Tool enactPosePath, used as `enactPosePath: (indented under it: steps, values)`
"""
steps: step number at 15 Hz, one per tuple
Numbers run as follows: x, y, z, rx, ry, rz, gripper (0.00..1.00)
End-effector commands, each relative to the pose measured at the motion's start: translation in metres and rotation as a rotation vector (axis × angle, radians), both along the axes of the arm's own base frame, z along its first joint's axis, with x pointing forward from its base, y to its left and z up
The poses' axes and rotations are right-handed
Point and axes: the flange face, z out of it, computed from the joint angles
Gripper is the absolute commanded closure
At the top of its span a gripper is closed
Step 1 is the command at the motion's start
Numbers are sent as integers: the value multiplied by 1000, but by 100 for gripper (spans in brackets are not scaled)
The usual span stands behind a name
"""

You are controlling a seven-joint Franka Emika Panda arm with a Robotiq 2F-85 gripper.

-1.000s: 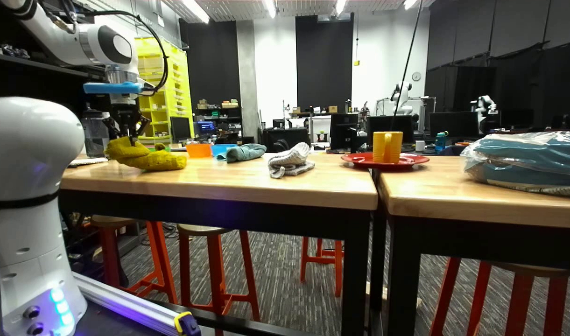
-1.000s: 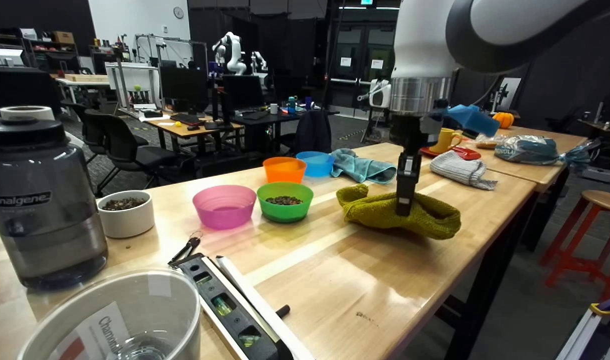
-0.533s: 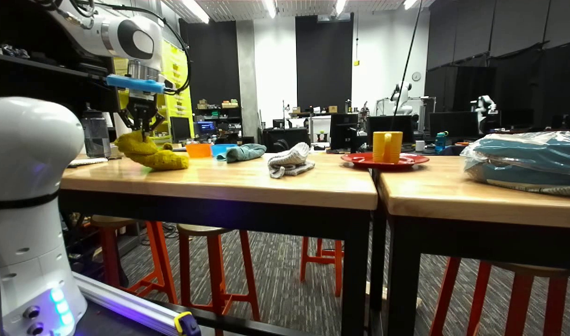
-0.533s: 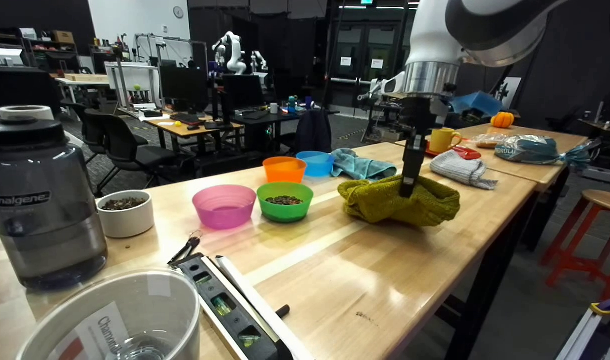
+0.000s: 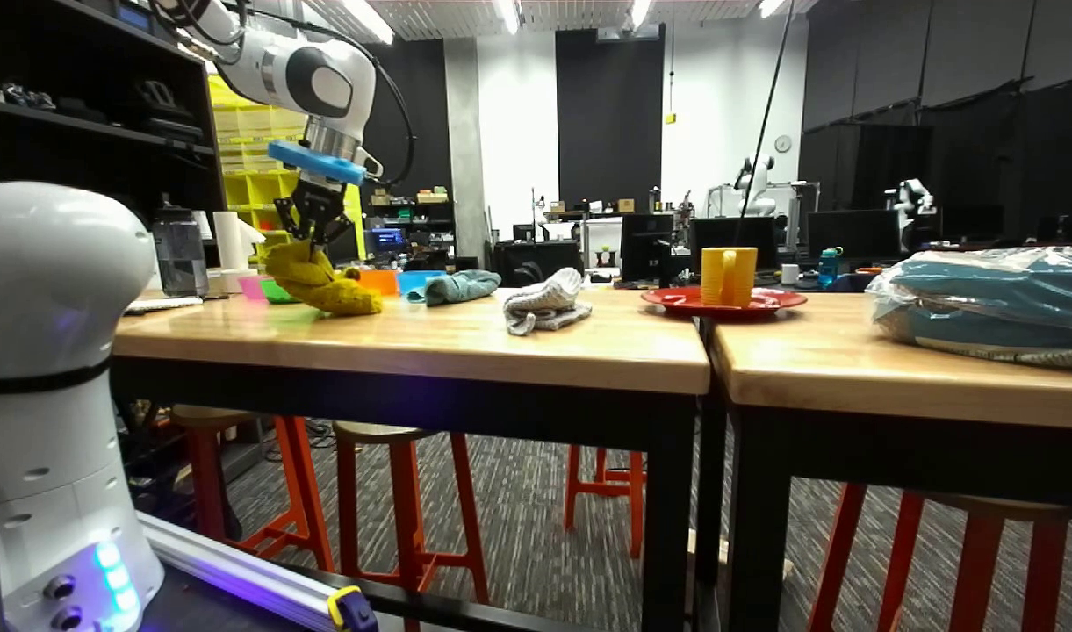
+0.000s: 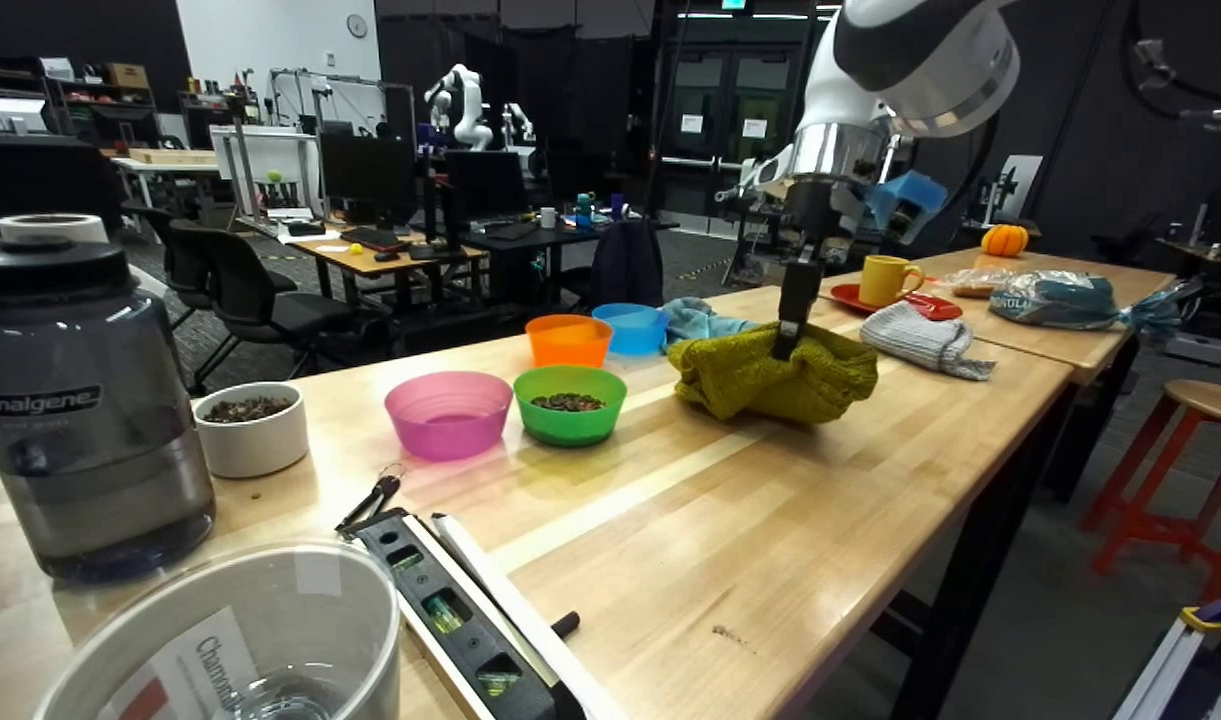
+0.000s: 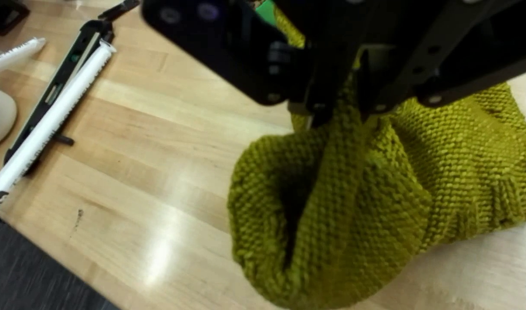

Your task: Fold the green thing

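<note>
Green knit cloth, bunched, pinched by tool, near green bowl

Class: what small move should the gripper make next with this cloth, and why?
Probably ease the gripper across toward the low end of the cloth, to lay the held part over it. The jaws pinch a ridge, and in an exterior view the held part stands raised while the other end slopes toward the table.

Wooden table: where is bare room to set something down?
One bare patch lies between the white stick, the green cloth and the table edge; another runs beside that edge from green cloth to grey cloth. It's crowded around the pink bowl, green bowl, orange bowl, blue bowl and teal cloth.
</note>
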Motion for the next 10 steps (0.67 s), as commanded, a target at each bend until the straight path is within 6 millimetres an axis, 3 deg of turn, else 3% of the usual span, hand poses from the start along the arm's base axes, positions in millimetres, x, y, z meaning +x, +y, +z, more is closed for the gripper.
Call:
enactPosePath:
  steps: [1,10]
  values:
    - [33,-12,-5,73,66,-29,97]
    - [75,-55,-10,104,73,-141,97]
